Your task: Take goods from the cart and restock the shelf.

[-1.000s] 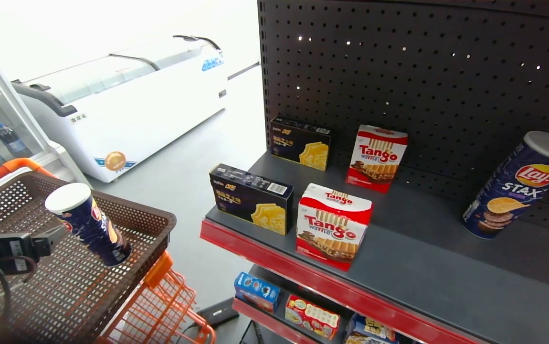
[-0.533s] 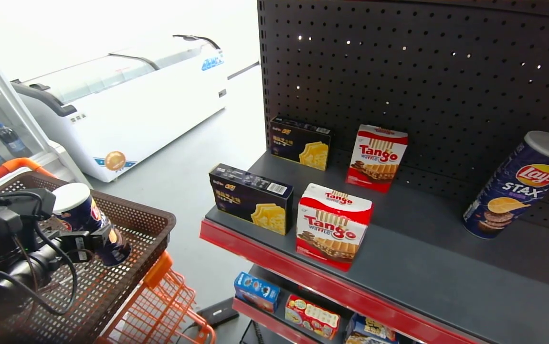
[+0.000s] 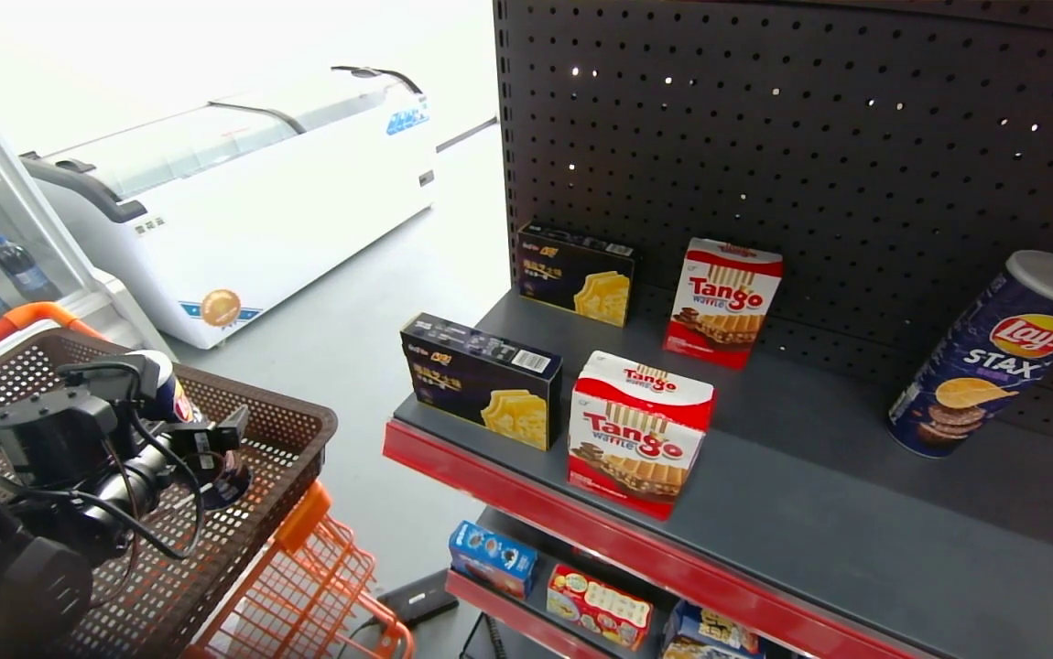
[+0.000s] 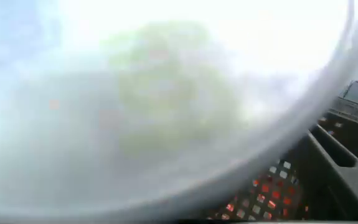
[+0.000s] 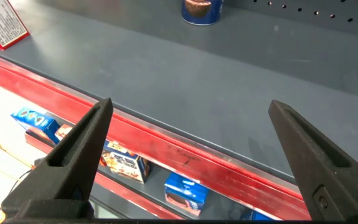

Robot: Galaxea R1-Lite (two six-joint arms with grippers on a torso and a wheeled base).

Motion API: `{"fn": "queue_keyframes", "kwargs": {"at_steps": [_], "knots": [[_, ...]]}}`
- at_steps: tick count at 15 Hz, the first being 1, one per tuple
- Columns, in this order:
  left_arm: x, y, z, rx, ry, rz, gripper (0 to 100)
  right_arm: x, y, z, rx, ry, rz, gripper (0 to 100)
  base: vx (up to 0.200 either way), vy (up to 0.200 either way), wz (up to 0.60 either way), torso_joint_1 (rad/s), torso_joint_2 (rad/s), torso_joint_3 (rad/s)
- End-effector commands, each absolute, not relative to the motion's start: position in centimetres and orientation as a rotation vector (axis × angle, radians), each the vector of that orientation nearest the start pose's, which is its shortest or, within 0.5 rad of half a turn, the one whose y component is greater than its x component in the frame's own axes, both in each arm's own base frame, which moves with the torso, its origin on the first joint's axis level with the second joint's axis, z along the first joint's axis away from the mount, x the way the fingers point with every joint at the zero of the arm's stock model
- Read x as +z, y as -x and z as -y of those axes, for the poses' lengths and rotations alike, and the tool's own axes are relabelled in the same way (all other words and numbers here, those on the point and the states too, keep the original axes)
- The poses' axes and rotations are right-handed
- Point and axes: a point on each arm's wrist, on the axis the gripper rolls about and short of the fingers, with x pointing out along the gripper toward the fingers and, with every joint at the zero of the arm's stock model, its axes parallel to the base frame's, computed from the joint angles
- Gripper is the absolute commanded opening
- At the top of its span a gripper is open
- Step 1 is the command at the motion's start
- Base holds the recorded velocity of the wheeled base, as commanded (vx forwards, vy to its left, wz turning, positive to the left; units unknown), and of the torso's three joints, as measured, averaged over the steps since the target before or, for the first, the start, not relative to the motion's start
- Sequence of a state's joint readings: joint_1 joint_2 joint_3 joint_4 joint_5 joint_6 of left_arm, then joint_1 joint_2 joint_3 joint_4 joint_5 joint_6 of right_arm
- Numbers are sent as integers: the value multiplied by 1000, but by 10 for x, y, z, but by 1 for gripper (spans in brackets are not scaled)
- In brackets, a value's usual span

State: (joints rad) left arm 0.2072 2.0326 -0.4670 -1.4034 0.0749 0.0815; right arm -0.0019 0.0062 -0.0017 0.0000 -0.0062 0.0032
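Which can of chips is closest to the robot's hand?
The chips can in the brown basket, right at the left gripper. The other can stands on the grey shelf, far from it.

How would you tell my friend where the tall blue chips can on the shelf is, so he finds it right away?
Find the dark grey shelf with the red front edge, below the black pegboard wall. Far to the right, at the back, stands the chips can. It is the only round tube there, dark blue with a grey lid; its neighbours are all boxes.
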Motion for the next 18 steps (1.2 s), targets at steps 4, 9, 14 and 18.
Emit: {"fn": "queue_keyframes", "kwargs": {"at_steps": [4, 9, 14, 18], "knots": [[70, -337, -72, 297, -68, -134, 0, 76, 22, 0, -8, -3, -6, 100, 0, 0, 0, 0, 0, 0], [76, -346, -69, 288, -68, -92, 0, 76, 22, 0, -8, -3, -6, 100, 0, 0, 0, 0, 0, 0], [125, -359, -63, 246, -85, 79, 0, 76, 22, 0, -8, -3, -6, 100, 0, 0, 0, 0, 0, 0], [178, -352, -53, 177, -103, 131, 0, 76, 22, 0, -8, -3, -6, 100, 0, 0, 0, 0, 0, 0]]}}
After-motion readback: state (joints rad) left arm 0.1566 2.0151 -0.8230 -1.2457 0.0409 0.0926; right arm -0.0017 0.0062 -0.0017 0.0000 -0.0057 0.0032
